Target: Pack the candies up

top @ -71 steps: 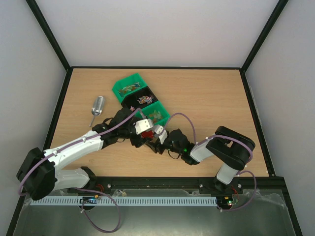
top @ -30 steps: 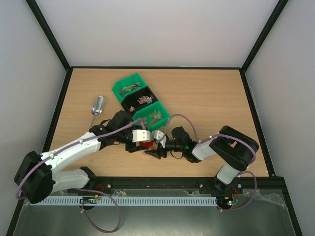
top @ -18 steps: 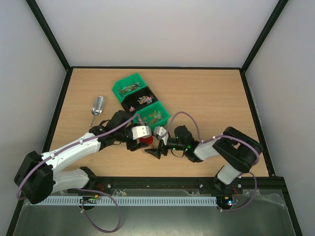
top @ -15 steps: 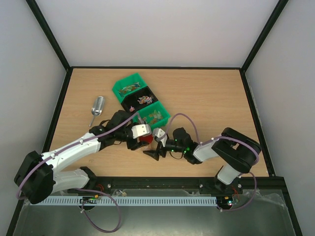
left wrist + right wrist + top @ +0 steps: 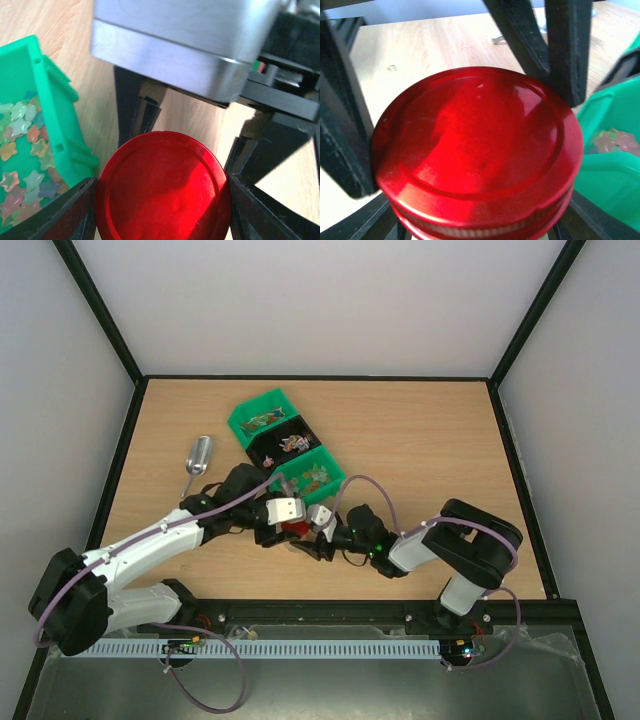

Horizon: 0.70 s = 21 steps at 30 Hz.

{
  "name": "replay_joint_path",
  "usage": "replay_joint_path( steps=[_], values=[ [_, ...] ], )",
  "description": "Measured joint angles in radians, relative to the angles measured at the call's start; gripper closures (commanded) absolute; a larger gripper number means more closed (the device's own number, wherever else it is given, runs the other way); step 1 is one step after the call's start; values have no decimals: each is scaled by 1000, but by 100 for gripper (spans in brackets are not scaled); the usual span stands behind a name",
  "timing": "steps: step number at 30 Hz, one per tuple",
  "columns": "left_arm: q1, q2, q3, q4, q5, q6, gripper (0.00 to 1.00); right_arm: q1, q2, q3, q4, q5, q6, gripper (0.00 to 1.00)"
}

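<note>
A red lid (image 5: 162, 192) fills the left wrist view, with my left gripper (image 5: 162, 205) shut on its rim from both sides. In the right wrist view the same red lid (image 5: 475, 145) tops a jar, and my right gripper (image 5: 480, 227) grips it just under the rim. Seen from above, both grippers meet at the lid (image 5: 293, 528) in front of the bins. The candies (image 5: 315, 476) lie in a green bin (image 5: 335, 483). More candies (image 5: 22, 145), star-shaped, show beside the lid.
A row of three bins runs diagonally, with a green one (image 5: 243, 416), a black one (image 5: 305, 428) and the near green one. A silver metal scoop (image 5: 198, 457) lies left of them. The near bin's wall (image 5: 615, 172) is close behind the lid.
My right gripper spread its fingers wide beside the lid, then closed in on the jar again. The left gripper kept its hold on the lid and shifted only slightly.
</note>
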Motion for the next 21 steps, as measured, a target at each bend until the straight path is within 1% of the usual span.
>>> replay_joint_path(
  steps=[3, 4, 6, 7, 10, 11, 14, 21],
  values=[
    [0, 3, 23, -74, 47, 100, 55, -20, -2, -4, -2, -89, -32, 43],
    [0, 10, 37, -109, 62, 137, 55, -28, -3, -4, -9, -130, -40, 41],
    [0, 34, 71, -177, 91, 205, 56, -44, -10, -4, -29, -209, -58, 31],
    [0, 49, 89, -204, 103, 236, 57, -51, -13, -4, -41, -238, -64, 23],
    [3, 70, 110, -232, 129, 275, 57, -69, -27, 0, -75, -278, -74, 3],
    [6, 69, 109, -230, 129, 274, 57, -75, -35, 3, -86, -273, -75, 1],
    [7, 47, 81, -183, 109, 219, 57, -82, -55, 6, -96, -232, -66, 1],
    [22, 21, 58, -55, -56, 22, 57, -79, -66, 10, -99, -147, -11, 1]
  ],
)
